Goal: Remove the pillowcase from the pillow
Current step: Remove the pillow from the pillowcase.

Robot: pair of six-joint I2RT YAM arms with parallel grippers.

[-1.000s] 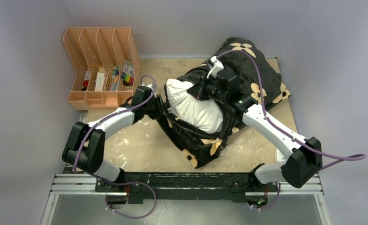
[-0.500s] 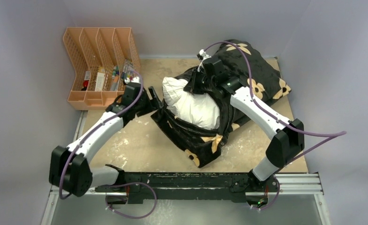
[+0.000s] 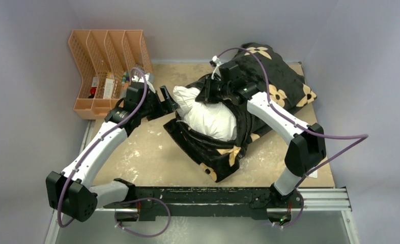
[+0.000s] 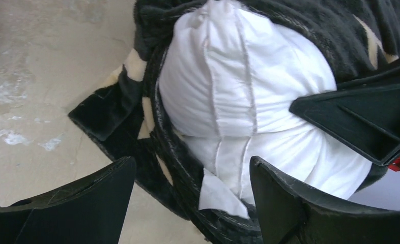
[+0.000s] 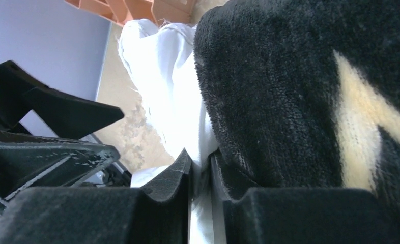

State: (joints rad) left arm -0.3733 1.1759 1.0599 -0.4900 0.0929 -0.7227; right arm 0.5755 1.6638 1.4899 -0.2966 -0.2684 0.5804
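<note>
The black plush pillowcase (image 3: 208,147) with tan motifs lies across the table. The white pillow (image 3: 213,118) bulges out of its open left end. My right gripper (image 3: 207,93) is shut on a fold of the pillow's white fabric at the case's upper rim; in the right wrist view the fingers (image 5: 200,165) pinch the pillow (image 5: 167,76) beside the pillowcase (image 5: 289,91). My left gripper (image 3: 170,99) is open and empty, just left of the pillow's exposed end. In the left wrist view its jaws (image 4: 193,170) frame the pillow (image 4: 238,86), its small tag (image 4: 221,195) and the case's rim (image 4: 116,107).
An orange desk organizer (image 3: 106,71) with pens and small items stands at the back left, close behind my left wrist. The tan tabletop (image 3: 147,152) shows in front of the pillowcase. Grey walls enclose the table on three sides.
My right gripper has drawn the pillow's end slightly leftward and down. My left gripper has moved back and up from the case's left rim to the pillow's exposed end.
</note>
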